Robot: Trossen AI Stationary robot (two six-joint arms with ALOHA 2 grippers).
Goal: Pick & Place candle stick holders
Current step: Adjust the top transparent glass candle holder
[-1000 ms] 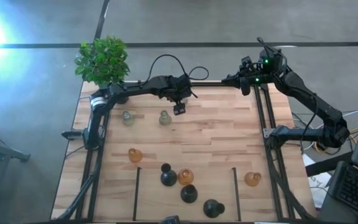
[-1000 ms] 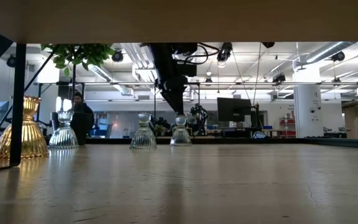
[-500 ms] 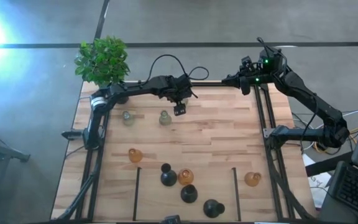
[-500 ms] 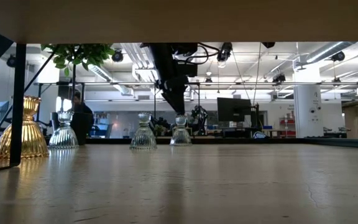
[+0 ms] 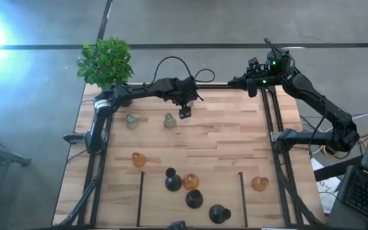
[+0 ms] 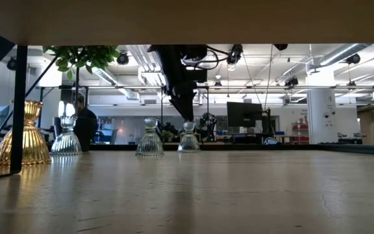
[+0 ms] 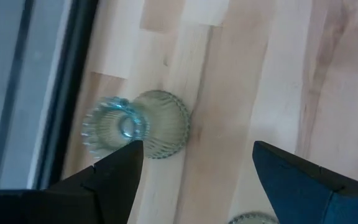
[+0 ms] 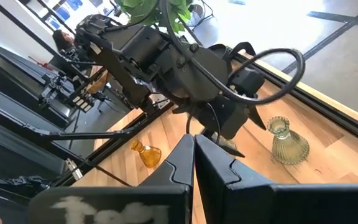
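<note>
Candle stick holders: stood scattered over the wooden surface [image 5: 222,140], nine counted from above, none gripped. Clock read on the high view, twelve at the far edge with the plant [image 5: 105,62].

Toward ten o'clock: two pale green holders side by side, the left pale holder [image 5: 131,120] well clear of the arm, the right pale holder [image 5: 169,121] just beside the left tool [image 5: 184,111], at its eight o'clock and not touching; a third partly hidden under that tool. Left tool hung released above the surface near eleven o'clock, fingers [image 7: 114,174] spread wide, bare wood between them; seen in the left wrist view with a ribbed pale holder [image 7: 148,124] outside the gap, beside one finger. Showed in the low view as a dark shape [image 6: 182,97] hanging above a row of three clear ribbed holders [image 6: 150,138].

Toward eight o'clock: one amber holder [image 5: 138,159], alone. Toward six o'clock: a tight cluster of one amber holder [image 5: 190,181] touching or nearly touching a black holder [image 5: 172,181], with two more black holders [image 5: 194,199] trailing toward the near edge. Toward four o'clock: a third amber holder [image 5: 259,184], apart from the rest.

Right tool [image 5: 250,82] waited clenched and empty at one o'clock, over the far right corner, fingers [image 8: 182,163] pressed together. Person [image 6: 83,123] seen standing in the room behind.
</note>
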